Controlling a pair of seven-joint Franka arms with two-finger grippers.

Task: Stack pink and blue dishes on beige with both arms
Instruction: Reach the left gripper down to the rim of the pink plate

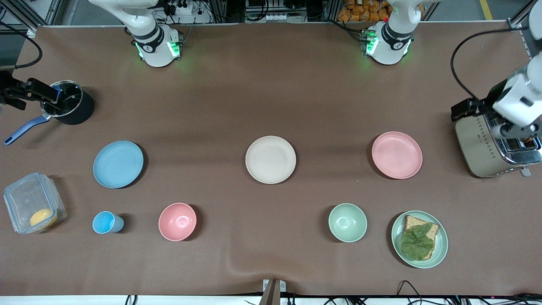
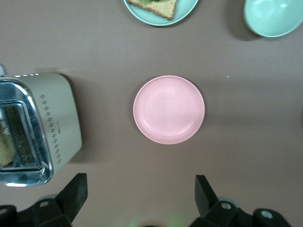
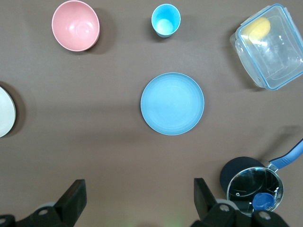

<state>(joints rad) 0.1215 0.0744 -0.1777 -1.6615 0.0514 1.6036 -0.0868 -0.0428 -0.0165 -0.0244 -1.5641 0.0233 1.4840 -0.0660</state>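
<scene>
The beige plate lies mid-table. The pink plate lies toward the left arm's end, the blue plate toward the right arm's end, and all three are flat on the brown cloth. My left gripper hangs high and open, with nothing between its fingers; the pink plate is below it, beside the toaster. My right gripper is also high, open and empty, above the cloth near the blue plate. An edge of the beige plate shows in the right wrist view.
A toaster stands under the left arm's hand. A black pot with a blue handle sits by the right arm's hand. Nearer the front camera are a clear box, blue cup, pink bowl, green bowl and green plate with bread.
</scene>
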